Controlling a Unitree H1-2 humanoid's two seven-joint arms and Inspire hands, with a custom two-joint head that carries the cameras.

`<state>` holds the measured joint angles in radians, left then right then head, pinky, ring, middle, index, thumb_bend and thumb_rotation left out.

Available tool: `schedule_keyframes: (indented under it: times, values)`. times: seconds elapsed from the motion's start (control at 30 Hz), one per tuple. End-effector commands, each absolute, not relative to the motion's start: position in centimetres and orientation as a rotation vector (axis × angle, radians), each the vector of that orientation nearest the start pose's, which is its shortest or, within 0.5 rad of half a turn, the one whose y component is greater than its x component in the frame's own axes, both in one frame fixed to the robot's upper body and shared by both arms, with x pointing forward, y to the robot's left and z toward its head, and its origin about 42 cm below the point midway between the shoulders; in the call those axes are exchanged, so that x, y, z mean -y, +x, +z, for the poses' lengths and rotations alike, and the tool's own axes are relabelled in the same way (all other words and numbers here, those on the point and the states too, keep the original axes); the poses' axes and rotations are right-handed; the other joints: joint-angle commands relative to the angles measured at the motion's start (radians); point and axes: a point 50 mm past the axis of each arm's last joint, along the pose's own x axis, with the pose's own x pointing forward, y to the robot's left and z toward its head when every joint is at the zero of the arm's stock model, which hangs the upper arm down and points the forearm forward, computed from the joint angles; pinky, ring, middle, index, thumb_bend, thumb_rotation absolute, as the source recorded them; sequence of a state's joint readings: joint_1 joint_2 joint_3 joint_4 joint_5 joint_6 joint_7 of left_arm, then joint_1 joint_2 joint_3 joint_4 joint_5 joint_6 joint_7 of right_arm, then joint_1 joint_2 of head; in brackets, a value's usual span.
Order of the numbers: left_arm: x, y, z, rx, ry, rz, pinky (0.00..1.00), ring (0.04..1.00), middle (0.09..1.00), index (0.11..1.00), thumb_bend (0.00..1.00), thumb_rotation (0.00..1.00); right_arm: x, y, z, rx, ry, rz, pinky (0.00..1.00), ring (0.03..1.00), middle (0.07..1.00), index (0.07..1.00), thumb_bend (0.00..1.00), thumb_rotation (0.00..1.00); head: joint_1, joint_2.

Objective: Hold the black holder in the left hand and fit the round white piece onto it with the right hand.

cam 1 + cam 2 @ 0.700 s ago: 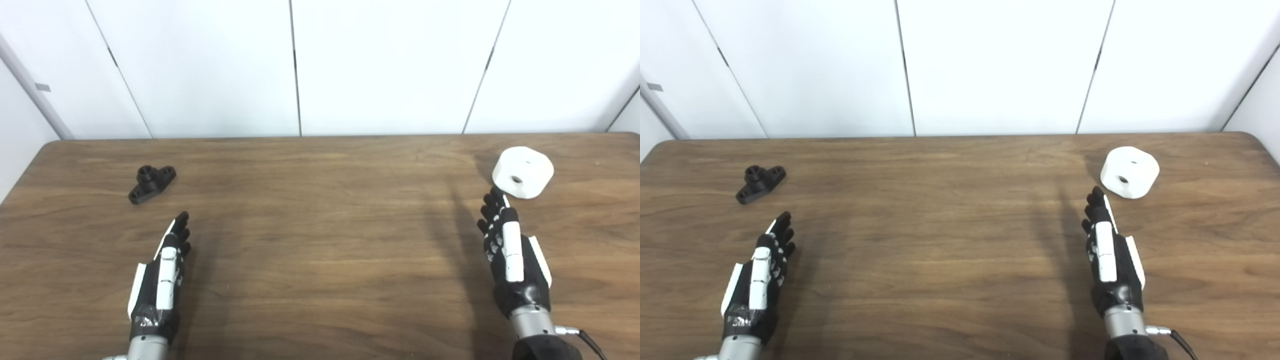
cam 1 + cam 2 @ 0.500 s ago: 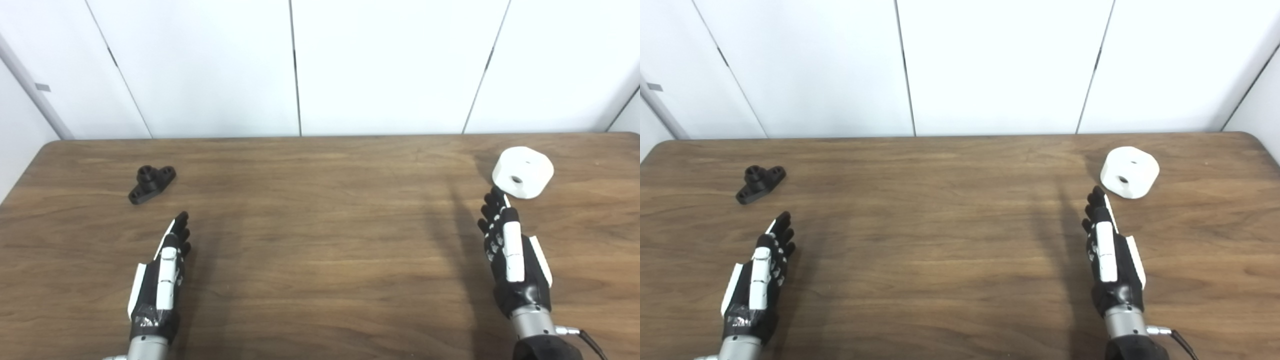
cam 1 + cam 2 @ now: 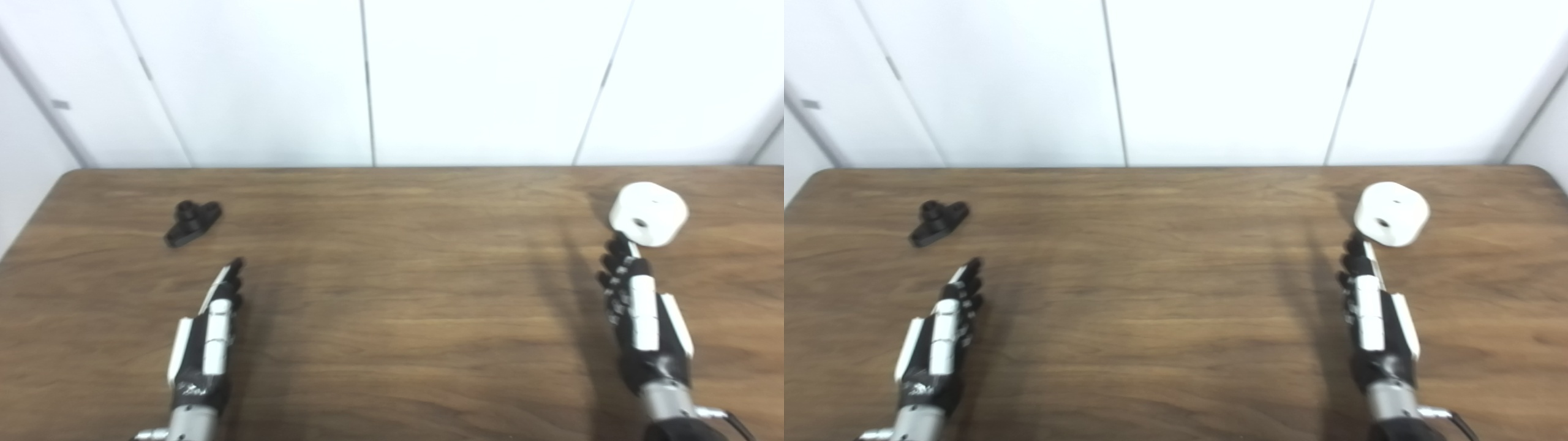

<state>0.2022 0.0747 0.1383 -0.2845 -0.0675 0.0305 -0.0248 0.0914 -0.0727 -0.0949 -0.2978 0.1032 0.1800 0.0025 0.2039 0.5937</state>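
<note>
- A brown wood-grain tabletop [image 3: 392,294] runs up to white wall panels [image 3: 478,79] behind.
- The black holder [image 3: 192,223] lies far left on the tabletop, beyond the left hand [image 3: 207,343] and apart from it; that hand is released, fingers straight, holding nothing.
- The right hand [image 3: 643,324] is likewise released and flat, its fingertips [image 3: 618,245] just below the round white piece [image 3: 648,214] at far right; whether they touch is unclear.
</note>
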Motion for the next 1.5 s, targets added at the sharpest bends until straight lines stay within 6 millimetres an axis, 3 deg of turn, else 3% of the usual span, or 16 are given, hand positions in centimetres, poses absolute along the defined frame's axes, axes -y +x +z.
schedule_keyframes:
  times: [0.0,0.17,0.4,0.7,0.87,1.07,1.2,1.47]
  values:
    - [-27.1,21.1,13.0,0.116,0.038,0.146,1.0,1.0,0.992,0.944,0.51,1.0,26.6,25.2,15.2,0.11,0.016,-0.076,1.0,1.0,1.0,1.0,0.56,1.0,0.023,-0.016]
    - [-25.8,21.0,12.4,0.083,0.037,0.131,1.0,1.0,1.0,0.985,0.56,1.0,27.5,25.2,14.5,0.111,0.007,-0.063,1.0,1.0,1.0,1.0,0.54,1.0,0.075,-0.067]
    - [-24.8,21.4,11.4,0.09,0.051,0.123,1.0,1.0,1.0,0.979,0.51,1.0,28.3,25.6,13.6,0.103,-0.001,-0.049,1.0,1.0,1.0,1.0,0.6,1.0,0.126,-0.123]
    - [-24.2,21.6,10.8,0.08,0.109,0.14,1.0,1.0,1.0,0.963,0.47,0.99,28.6,26.0,13.0,0.118,-0.004,-0.031,1.0,1.0,1.0,1.0,0.63,1.0,0.14,-0.138]
    - [-24.2,21.2,11.1,0.07,0.194,0.176,1.0,1.0,1.0,0.951,0.51,0.82,28.8,25.9,13.0,0.119,-0.008,-0.031,1.0,1.0,1.0,1.0,0.65,1.0,0.139,-0.131]
    - [-25.7,20.7,12.7,0.078,0.341,0.305,1.0,1.0,0.984,0.932,0.67,0.4,28.8,25.7,12.9,0.118,-0.006,-0.03,1.0,1.0,0.984,0.993,0.64,1.0,0.137,-0.126]
    - [-27.5,21.1,14.3,0.062,0.541,0.355,1.0,1.0,0.974,0.916,0.77,0.37,28.9,25.8,12.7,0.113,-0.004,-0.034,1.0,0.99,0.976,0.99,0.64,1.0,0.14,-0.123]
    - [-31.4,23.3,17.0,0.059,0.705,0.447,1.0,1.0,0.964,0.865,0.83,0.29,28.9,25.9,12.3,0.109,0.006,-0.034,1.0,0.991,0.98,0.991,0.64,1.0,0.141,-0.124]
